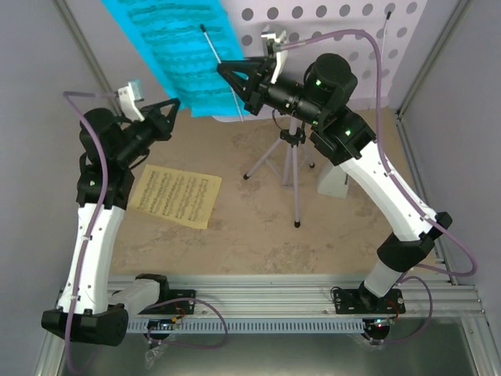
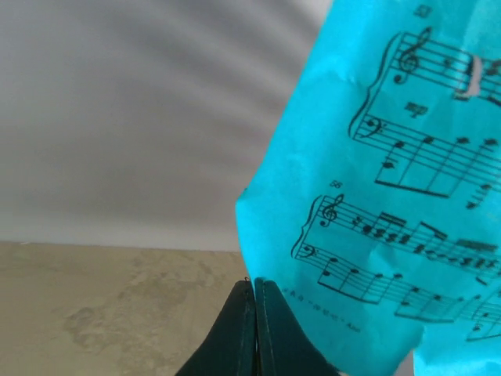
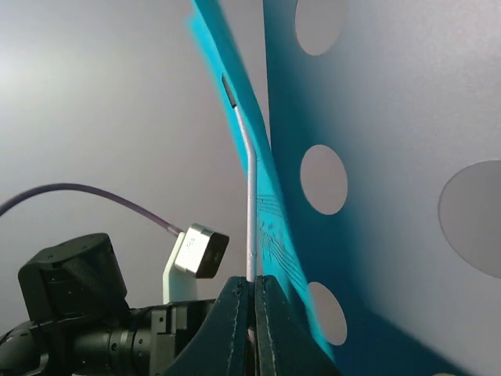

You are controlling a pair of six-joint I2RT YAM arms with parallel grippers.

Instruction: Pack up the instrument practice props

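The cyan music sheet (image 1: 176,47) leans on the white perforated music stand (image 1: 344,19), whose thin tripod (image 1: 291,160) stands mid-table. My left gripper (image 1: 175,107) is shut on the sheet's lower left edge; in the left wrist view the closed tips (image 2: 255,283) meet the cyan sheet (image 2: 383,188) at its bottom corner. My right gripper (image 1: 222,70) is shut on the stand's thin wire page holder (image 1: 218,53). The right wrist view shows the gripper (image 3: 252,282) pinching the wire (image 3: 250,204), with the cyan sheet (image 3: 270,211) behind it against the stand panel (image 3: 407,117). The yellow music sheet (image 1: 176,196) lies flat on the table.
The grey pyramid metronome (image 1: 333,182) stands right of the tripod, partly hidden by my right arm. A second wire holder (image 1: 388,23) sticks up at the stand's right side. Grey walls close in on the left, back and right. The left arm's camera (image 3: 197,251) shows beside the wire.
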